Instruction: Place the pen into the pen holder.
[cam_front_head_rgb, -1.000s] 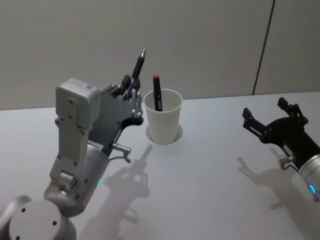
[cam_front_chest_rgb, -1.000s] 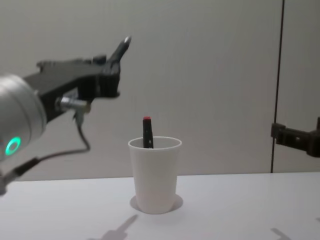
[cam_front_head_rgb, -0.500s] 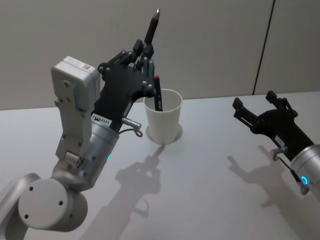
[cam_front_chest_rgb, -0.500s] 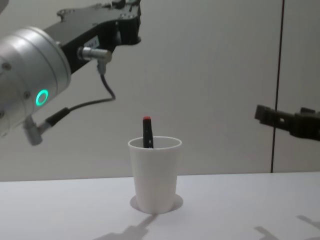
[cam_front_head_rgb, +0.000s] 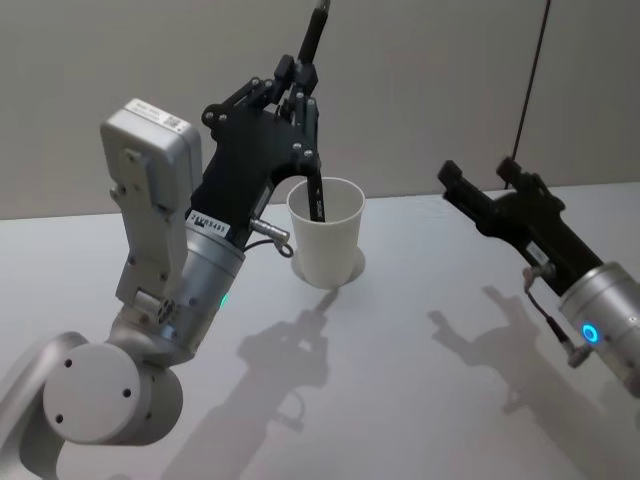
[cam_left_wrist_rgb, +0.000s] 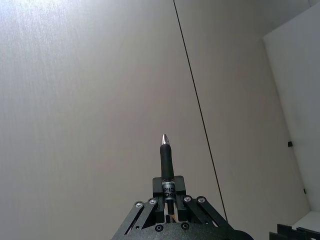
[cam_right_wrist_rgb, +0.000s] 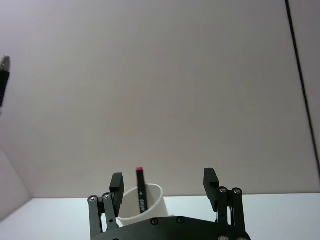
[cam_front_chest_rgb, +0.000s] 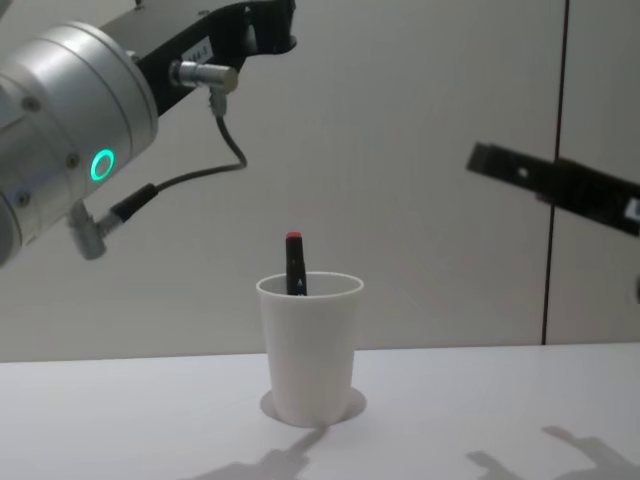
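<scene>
Higher than before, left gripper (cam_front_head_rgb: 305, 88) is lifting, clamped on a silver-tipped pen (cam_left_wrist_rgb: 167, 162); right gripper (cam_front_head_rgb: 480, 175) is rising too, jaws apart; red-capped pen (cam_front_chest_rgb: 295, 265) is standing inside pen holder (cam_front_head_rgb: 330, 250).

The left arm (cam_front_head_rgb: 165, 310) at lower left is rounded silver-grey, with a pale boxy module (cam_front_head_rgb: 150, 165) (code sticker (cam_front_head_rgb: 170, 123) on top), green ring light (cam_front_chest_rgb: 101, 165) and thin grey cable (cam_front_chest_rgb: 200, 178). The left gripper (cam_front_head_rgb: 302, 78) and right gripper (cam_right_wrist_rgb: 163, 179) are black linkages with silver screws (cam_right_wrist_rgb: 92, 199).
</scene>
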